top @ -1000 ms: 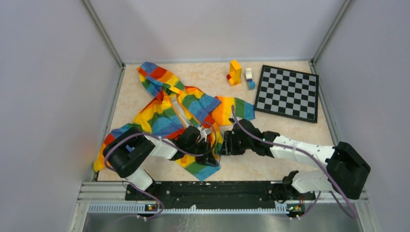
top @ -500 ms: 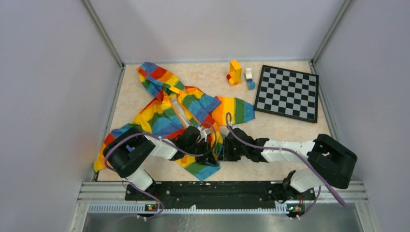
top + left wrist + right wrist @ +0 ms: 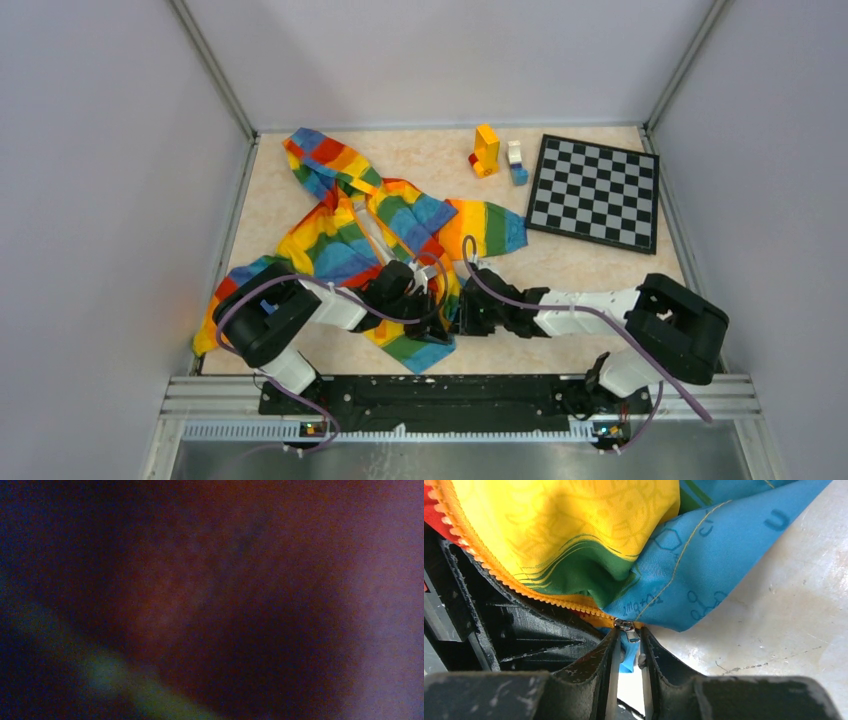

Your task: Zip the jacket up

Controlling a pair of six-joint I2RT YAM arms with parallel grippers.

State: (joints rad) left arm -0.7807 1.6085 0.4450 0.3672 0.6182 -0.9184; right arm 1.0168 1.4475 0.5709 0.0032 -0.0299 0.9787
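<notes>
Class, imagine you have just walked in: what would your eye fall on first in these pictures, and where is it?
The rainbow-striped jacket sprawls open across the left-centre of the table, with a black-and-white chessboard at the far right. In the right wrist view, the right end effector is closing around the small metal zipper pull at the bottom of the orange zipper teeth.
</notes>
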